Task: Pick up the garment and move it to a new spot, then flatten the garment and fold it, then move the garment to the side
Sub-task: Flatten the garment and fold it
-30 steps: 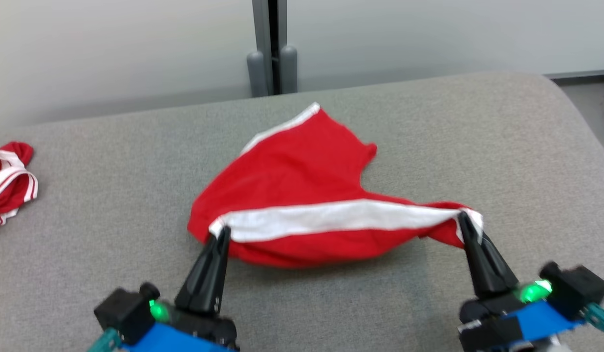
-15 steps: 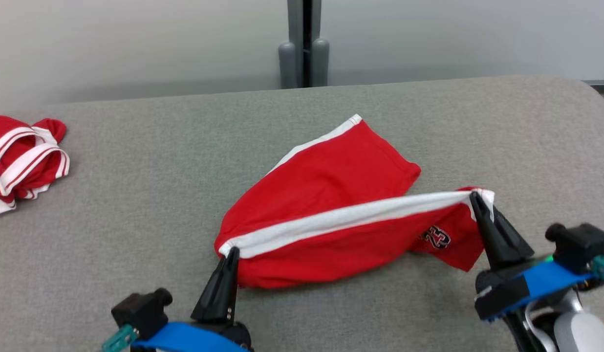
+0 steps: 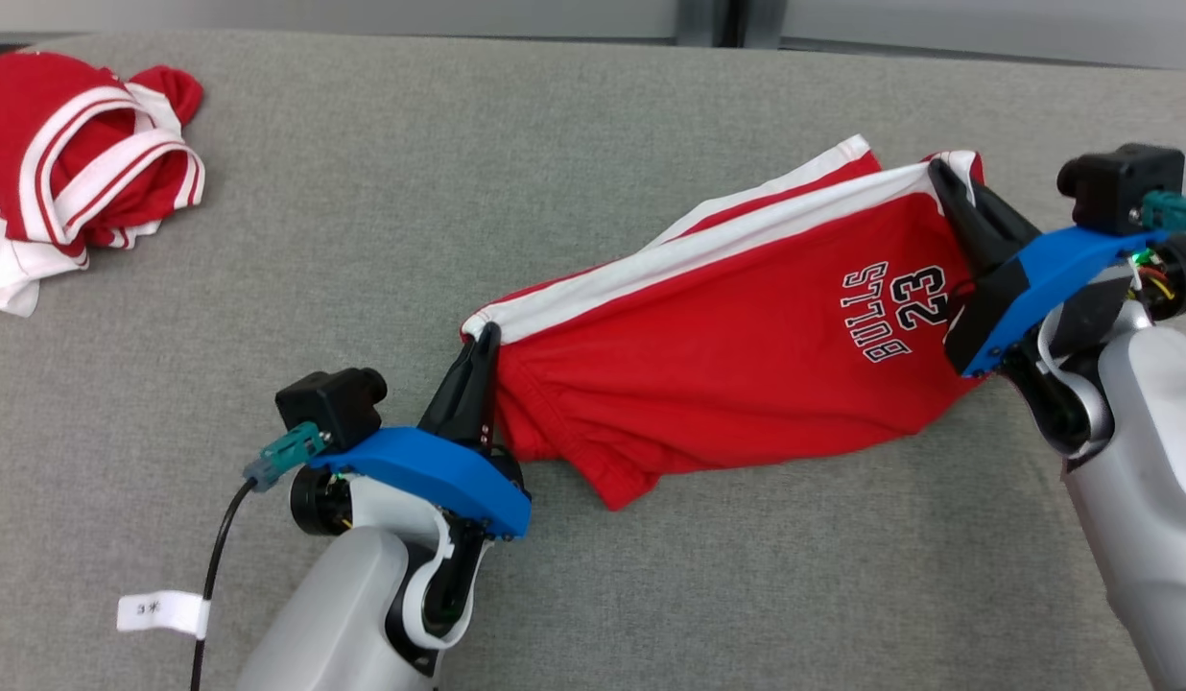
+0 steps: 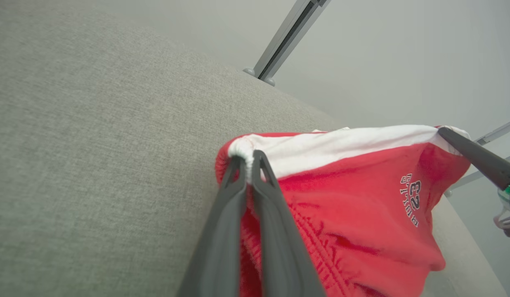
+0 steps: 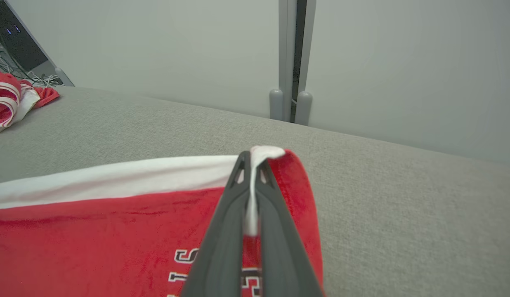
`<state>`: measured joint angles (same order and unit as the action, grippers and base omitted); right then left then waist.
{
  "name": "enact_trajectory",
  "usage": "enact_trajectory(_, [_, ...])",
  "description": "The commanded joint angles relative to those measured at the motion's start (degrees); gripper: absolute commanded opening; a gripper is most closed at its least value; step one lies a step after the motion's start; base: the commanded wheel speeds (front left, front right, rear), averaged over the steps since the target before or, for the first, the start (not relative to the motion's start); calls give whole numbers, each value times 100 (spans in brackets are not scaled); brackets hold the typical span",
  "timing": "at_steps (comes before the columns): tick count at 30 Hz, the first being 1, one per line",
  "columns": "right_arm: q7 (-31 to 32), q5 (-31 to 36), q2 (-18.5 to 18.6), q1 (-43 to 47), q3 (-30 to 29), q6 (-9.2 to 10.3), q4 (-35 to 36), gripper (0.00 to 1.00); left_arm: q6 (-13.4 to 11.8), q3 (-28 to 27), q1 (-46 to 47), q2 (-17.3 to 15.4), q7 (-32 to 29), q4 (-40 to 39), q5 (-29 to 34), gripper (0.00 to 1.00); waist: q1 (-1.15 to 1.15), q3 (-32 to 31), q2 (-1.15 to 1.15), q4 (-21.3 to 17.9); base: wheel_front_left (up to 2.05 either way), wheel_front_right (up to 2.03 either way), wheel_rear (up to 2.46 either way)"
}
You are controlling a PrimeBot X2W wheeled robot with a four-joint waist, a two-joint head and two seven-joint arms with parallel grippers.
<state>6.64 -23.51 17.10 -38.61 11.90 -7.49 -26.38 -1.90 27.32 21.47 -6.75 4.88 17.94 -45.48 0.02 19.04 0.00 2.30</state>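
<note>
- Nearest me, the left gripper (image 3: 487, 338) is pinched narrow on the near end of the white band (image 3: 708, 245). In the left wrist view the cloth bunches between its two fingers.
- From that gripper the garment (image 3: 727, 365), red with a "BULLS 23" print (image 3: 895, 312), runs off toward 2 o'clock. Its long axis lies from 8 o'clock to 2 o'clock across the grey cushion (image 3: 459, 173).
- The band is pulled taut as the top edge and the red body hangs from it toward 5 o'clock. The lowest corner looks to trail on the cushion, though I cannot tell how much of the cloth is clear.
- At the 2 o'clock end the right gripper (image 3: 938, 175) is closed tight on the other end of the band. The right wrist view shows white fabric sandwiched between its fingers.
- I judge this to be the carry toward a new spot. The left arm is the nearer one and the right is further out, so both must travel together at this spacing or the band goes slack.
- To flatten the garment, I would lay the trailing body down first, then lower the band away from it.
- Far off at 10 o'clock sits a second red-and-white bundle (image 3: 75, 182), well apart from the garment.
- Beyond the cushion at 12 o'clock stands a grey wall post (image 5: 292, 62).
</note>
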Motion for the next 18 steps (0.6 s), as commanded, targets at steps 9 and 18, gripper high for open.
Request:
enact_trajectory(9, [-623, -111, 2, -1156, 371, -1, -1672, 100, 26, 149, 622, 251, 15, 701, -105, 4, -2, 399, 0, 374, 0, 0, 0])
enact_trajectory(18, [-1231, -207, -91, -1403, 817, -1, -2474, 100, 66, 334, 403, 230, 34, 706, -110, 100, -2, 151, 0, 314, 0, 0, 0])
